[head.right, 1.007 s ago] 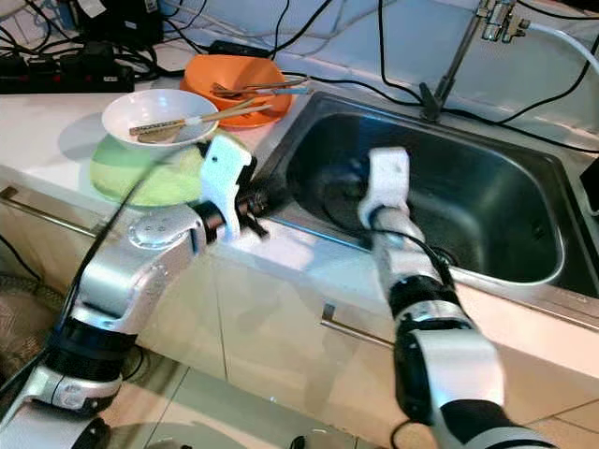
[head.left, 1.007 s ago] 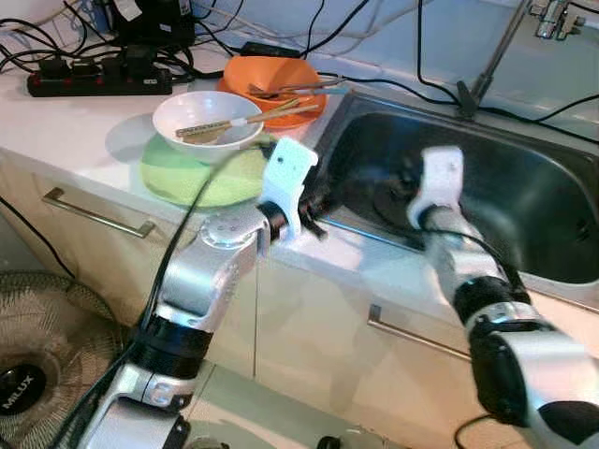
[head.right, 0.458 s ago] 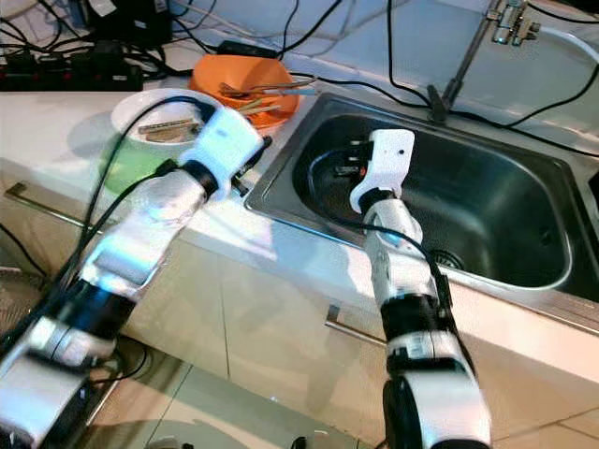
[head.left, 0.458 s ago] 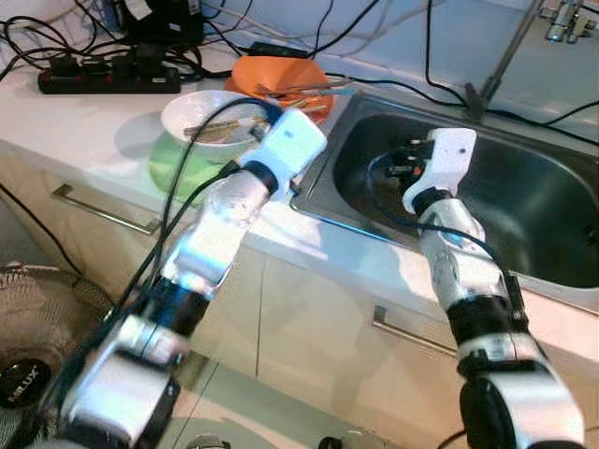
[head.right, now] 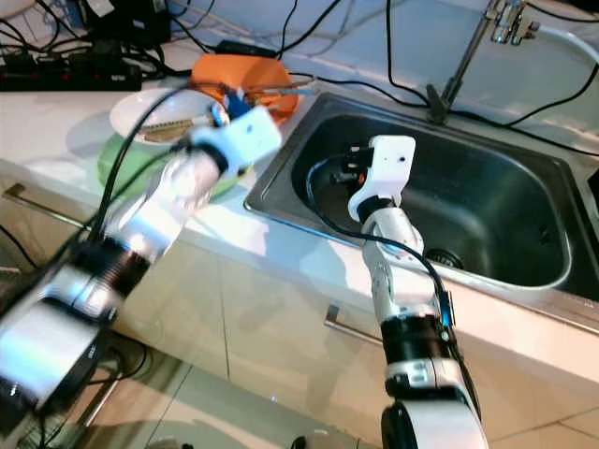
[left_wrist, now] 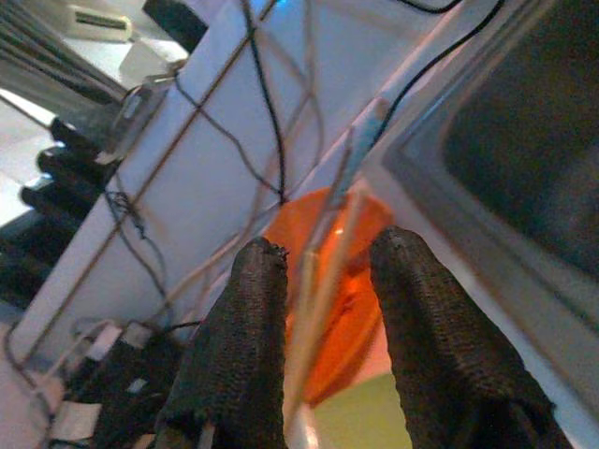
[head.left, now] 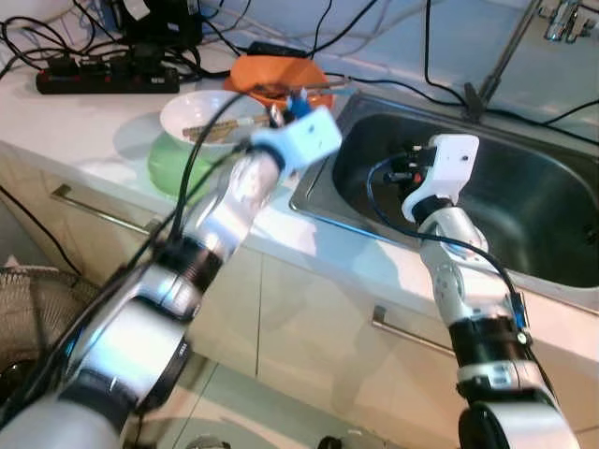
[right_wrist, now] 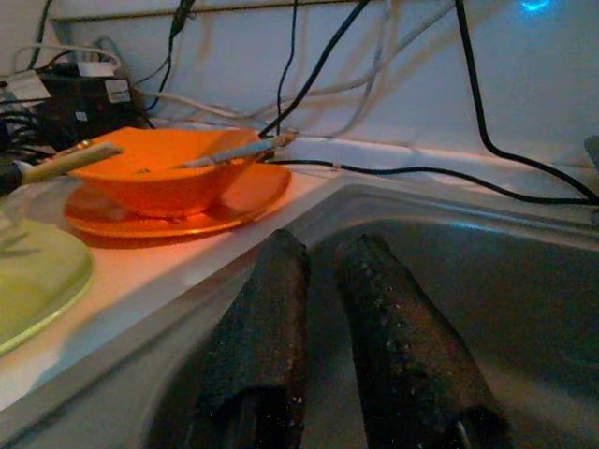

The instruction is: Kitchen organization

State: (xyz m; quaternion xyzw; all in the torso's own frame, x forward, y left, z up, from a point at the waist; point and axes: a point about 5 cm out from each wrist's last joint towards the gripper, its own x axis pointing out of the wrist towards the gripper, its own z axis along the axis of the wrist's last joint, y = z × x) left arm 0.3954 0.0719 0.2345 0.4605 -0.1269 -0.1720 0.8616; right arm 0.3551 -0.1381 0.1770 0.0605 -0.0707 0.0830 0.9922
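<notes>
— Where's the left end effector now?

— Up over the desk, its two black fingers set apart with a clear gap. A pair of chopsticks runs through that gap in the wrist view, though I can't tell whether the fingers touch them. Just beyond the fingertips sits the orange bowl on its orange plate, with utensils lying across the rim.

— And the white bowl?

— The white bowl is beside that end effector, resting on the green plate, near the sink's edge.

— The right one?

— The right end effector hangs above the sink, fingers nearly together, just a narrow slit between them, gripping nothing. The orange bowl and plate lie past it on the desk, beyond the sink's rim.

— Further back?

— A black power strip and a tangle of cables against the wall, and the tap behind the sink.
</notes>
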